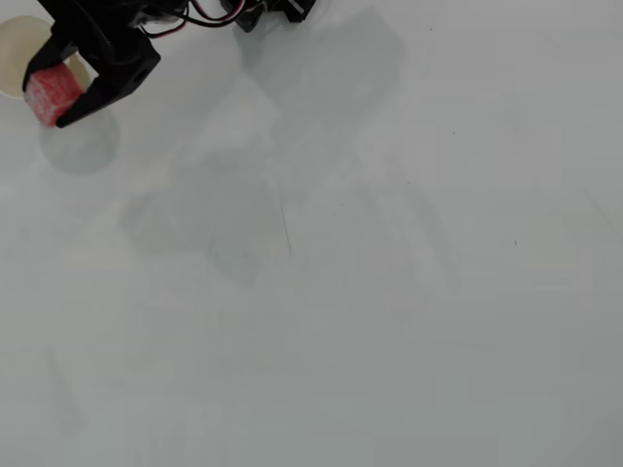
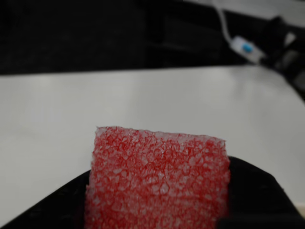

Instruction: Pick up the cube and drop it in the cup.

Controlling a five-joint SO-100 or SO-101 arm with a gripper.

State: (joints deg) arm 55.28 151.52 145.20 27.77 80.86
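The red-pink speckled cube (image 1: 52, 92) is held between my black gripper's (image 1: 51, 95) jaws at the top left of the overhead view. It hangs at the lower edge of the cream cup (image 1: 17, 56), whose rim is partly covered by the arm and cut off by the frame's left edge. In the wrist view the cube (image 2: 157, 183) fills the lower middle, seated in the black jaw, with the white table behind it. The cup does not show in the wrist view.
The white table (image 1: 370, 292) spreads wide to the right and below the arm in the overhead view. Black arm parts and red and black cables (image 1: 209, 14) lie along the top edge. A white cable with a blue connector (image 2: 245, 47) lies at the table's far edge.
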